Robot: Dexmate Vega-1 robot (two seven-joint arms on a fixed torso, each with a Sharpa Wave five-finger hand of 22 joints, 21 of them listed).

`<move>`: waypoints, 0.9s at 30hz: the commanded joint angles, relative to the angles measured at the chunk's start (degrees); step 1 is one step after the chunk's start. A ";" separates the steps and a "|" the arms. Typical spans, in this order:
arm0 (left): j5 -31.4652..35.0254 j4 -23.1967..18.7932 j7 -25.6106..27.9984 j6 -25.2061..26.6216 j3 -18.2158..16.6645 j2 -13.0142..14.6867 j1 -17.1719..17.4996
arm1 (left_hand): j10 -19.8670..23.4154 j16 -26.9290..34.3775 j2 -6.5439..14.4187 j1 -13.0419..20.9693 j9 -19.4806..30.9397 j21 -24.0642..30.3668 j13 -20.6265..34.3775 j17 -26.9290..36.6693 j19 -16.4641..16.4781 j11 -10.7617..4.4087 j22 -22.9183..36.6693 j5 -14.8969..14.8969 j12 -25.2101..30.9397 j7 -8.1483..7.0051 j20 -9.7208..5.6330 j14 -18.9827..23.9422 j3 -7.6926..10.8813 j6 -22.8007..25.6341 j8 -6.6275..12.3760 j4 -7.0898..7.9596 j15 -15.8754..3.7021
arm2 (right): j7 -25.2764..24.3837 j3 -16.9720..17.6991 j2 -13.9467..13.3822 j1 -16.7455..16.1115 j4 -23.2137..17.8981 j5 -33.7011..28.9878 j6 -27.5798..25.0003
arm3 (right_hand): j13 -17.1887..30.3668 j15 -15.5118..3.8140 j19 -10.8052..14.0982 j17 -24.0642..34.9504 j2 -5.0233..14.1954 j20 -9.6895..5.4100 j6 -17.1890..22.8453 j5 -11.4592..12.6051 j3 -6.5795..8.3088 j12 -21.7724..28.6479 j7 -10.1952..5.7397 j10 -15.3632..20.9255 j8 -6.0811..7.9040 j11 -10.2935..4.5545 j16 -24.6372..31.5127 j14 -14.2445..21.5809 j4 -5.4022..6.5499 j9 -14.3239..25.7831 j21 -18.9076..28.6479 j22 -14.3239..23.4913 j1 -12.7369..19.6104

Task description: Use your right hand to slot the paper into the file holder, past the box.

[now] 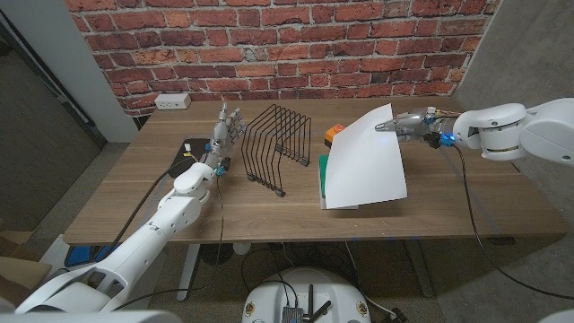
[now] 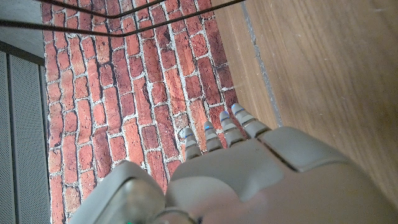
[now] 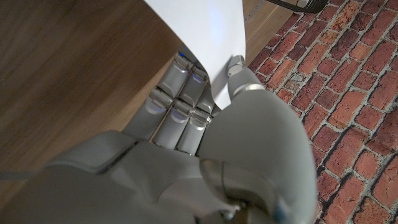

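Observation:
A white sheet of paper (image 1: 365, 164) hangs in the air over the table's right half, pinched at its upper corner by my right hand (image 1: 411, 124). In the right wrist view the paper (image 3: 205, 31) sits between the thumb and the fingers (image 3: 177, 99). The black wire file holder (image 1: 276, 145) stands at mid-table, left of the paper. Behind the sheet, an orange box (image 1: 334, 135) peeks out beside the holder. My left hand (image 1: 226, 128) stands upright with fingers apart, holding nothing, just left of the holder; its fingers (image 2: 224, 134) point toward the brick wall.
A green object (image 1: 323, 170) lies on the table under the paper's left edge. A black cable (image 1: 190, 148) runs by my left arm. A white power strip (image 1: 172, 101) sits at the wall, back left. The brick wall (image 1: 287, 45) closes the table's far side.

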 commanded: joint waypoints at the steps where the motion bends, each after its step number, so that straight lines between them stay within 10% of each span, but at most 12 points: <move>1: 0.00 0.00 -0.01 0.02 0.00 0.00 -0.01 | -0.04 0.36 0.51 -0.05 0.31 0.46 0.33 0.15 0.36 -0.42 0.33 0.11 0.44 -0.51 -0.08 0.53 0.06 0.03 0.35 0.38 0.00 | 2.55 0.58 -1.65 -0.51 -1.44 -7.97 0.99 | 0.34 -0.11 -0.44 0.29 -0.12 -0.08 -0.09 0.05 0.14 -0.20 -0.50 -0.07 0.36 -0.38 -0.14 0.13 -0.21 0.21 0.44 0.23 0.71; 27: 0.01 0.08 -0.02 -0.01 0.02 -0.04 -0.04 | -0.12 0.36 0.50 -0.05 0.31 0.47 0.33 0.15 0.38 -0.45 0.33 0.10 0.41 -0.51 -0.11 0.51 0.06 0.06 0.37 0.38 0.06 | 9.73 5.23 -3.05 -6.81 -2.63 -25.00 8.59 | 2.03 -0.29 -2.14 1.49 -0.23 -0.05 -0.92 0.07 0.19 -0.68 -1.52 -0.20 0.51 -1.12 -0.89 -0.53 -0.29 0.44 1.31 0.65 3.25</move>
